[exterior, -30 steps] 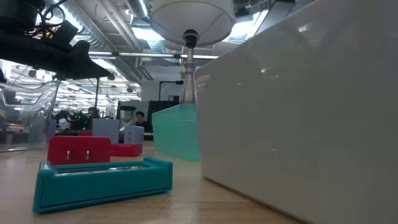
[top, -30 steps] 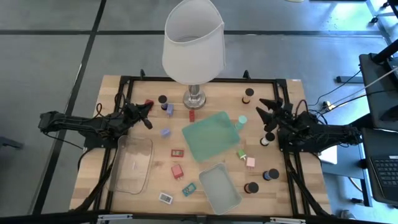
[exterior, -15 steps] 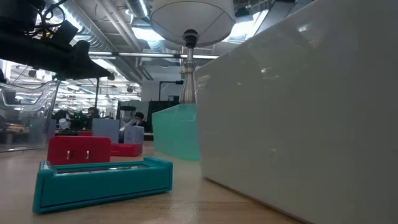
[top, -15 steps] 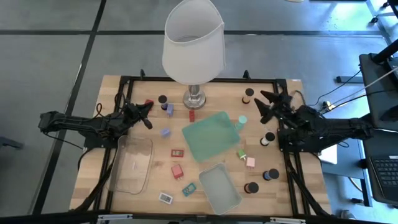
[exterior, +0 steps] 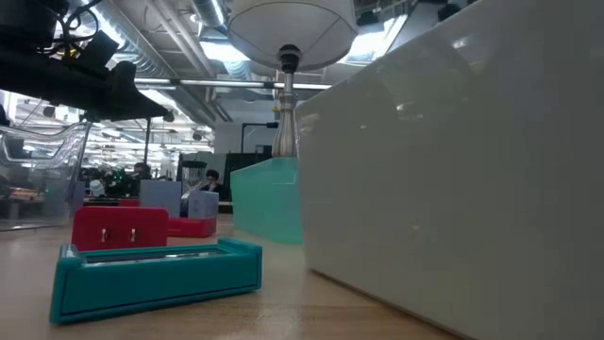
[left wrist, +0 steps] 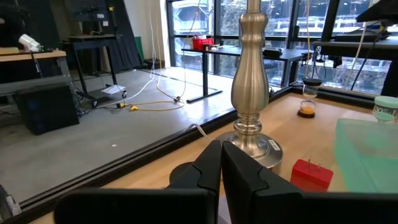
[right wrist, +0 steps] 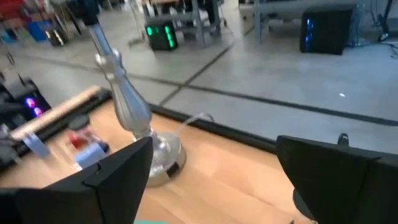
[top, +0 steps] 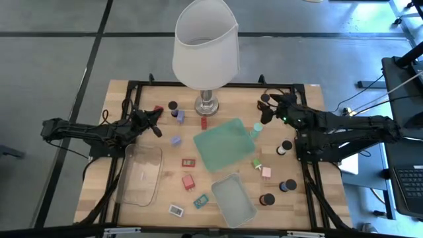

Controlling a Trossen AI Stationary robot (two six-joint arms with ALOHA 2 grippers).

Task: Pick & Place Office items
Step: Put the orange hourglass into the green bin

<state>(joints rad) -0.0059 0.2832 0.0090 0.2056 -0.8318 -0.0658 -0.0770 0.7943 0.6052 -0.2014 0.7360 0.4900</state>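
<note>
The right gripper (top: 266,109) hangs with its matte dark fingers spread wide and empty over the black-topped cylinder at the wooden table's (top: 310,201) one o'clock. The left gripper (top: 156,121), pinched closed on nothing, waits at ten o'clock beside the chrome lamp base (top: 207,104). Small plastic blocks (top: 189,181) lie scattered around the translucent mint tray (top: 221,143).

A white-shaded lamp (top: 205,46), mint-green tray (top: 221,144), small red block (left wrist: 311,175).

My two fingers (right wrist: 118,171) stand wide apart, framing the silver lamp stem (right wrist: 121,93) on the table (right wrist: 242,171).
</note>
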